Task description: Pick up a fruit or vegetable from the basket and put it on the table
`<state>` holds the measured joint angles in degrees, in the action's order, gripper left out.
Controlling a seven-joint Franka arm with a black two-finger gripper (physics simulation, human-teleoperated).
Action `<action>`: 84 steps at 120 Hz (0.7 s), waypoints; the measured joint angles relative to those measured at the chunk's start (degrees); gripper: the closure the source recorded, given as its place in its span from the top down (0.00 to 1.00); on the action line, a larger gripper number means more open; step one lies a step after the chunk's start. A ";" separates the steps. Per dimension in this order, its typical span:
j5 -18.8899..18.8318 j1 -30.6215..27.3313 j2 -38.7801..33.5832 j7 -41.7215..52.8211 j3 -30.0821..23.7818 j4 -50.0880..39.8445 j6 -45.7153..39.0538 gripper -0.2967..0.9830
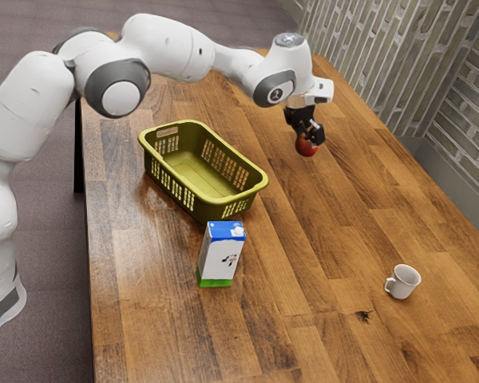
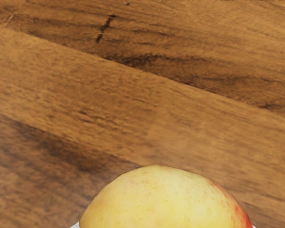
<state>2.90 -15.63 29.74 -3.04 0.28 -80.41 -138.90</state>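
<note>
Red fruit [image 1: 306,149] in end effector [image 1: 308,137], 1 basket [image 1: 193,195], 1 carton [image 1: 221,255], 1 cup [image 1: 404,283]

Exterior view: high, set back, angled down across table [image 1: 319,239]; wrist view: close, facing same table.

Your arm [image 1: 172,48] rises from its base [image 1: 1,307] at the exterior view's left, arches through a raised elbow [image 1: 116,86] toward the exterior view's right, and bends down at the wrist [image 1: 290,68], where your black hand [image 1: 309,138] points downward, its two fingers [image 1: 317,134] gripping firmly from opposite sides.
</note>
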 joint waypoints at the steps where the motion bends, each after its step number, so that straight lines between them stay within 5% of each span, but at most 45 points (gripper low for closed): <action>1: 0.09 0.00 0.05 -0.04 0.00 -0.01 -0.08 0.36; 26: 2.02 0.00 1.05 -0.75 0.08 -0.20 -1.48 0.38; 68: 4.24 1.50 -0.43 1.00 1.67 -0.41 -1.24 0.70; 84: 2.79 3.37 -16.90 1.74 1.70 0.39 19.78 0.73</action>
<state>5.69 -12.26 12.84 -1.30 1.99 -80.02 -119.12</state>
